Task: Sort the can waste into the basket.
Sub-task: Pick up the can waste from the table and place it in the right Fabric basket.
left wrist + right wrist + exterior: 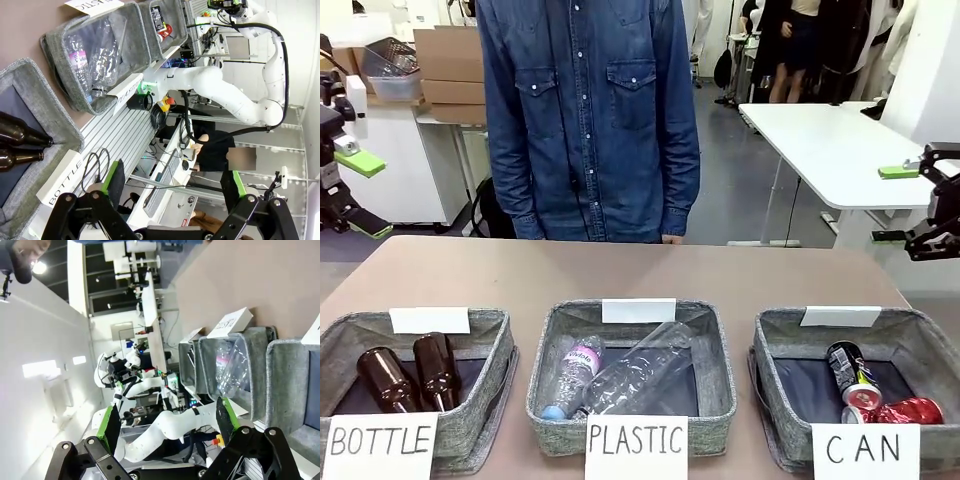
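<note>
Both cans lie inside the grey basket (780, 345) marked "CAN" at the front right. The black can (850, 368) rests near its middle, and the crushed red can (908, 410) lies beside it at the front. In the left wrist view the same basket (176, 22) sits at the top with the black can (158, 16) and the red can (165, 34) in it. My left gripper (365, 195) hangs open at the far left, well above the table, and shows open with nothing between its fingers (172, 185). My right gripper (895, 205) is open at the far right, also empty (166, 424).
A "PLASTIC" basket (715, 340) with clear bottles stands in the middle, and a "BOTTLE" basket (490, 335) with two brown bottles at the left. A person in a denim shirt (590, 120) stands at the table's far edge. The brown tabletop (620, 270) lies bare behind the baskets.
</note>
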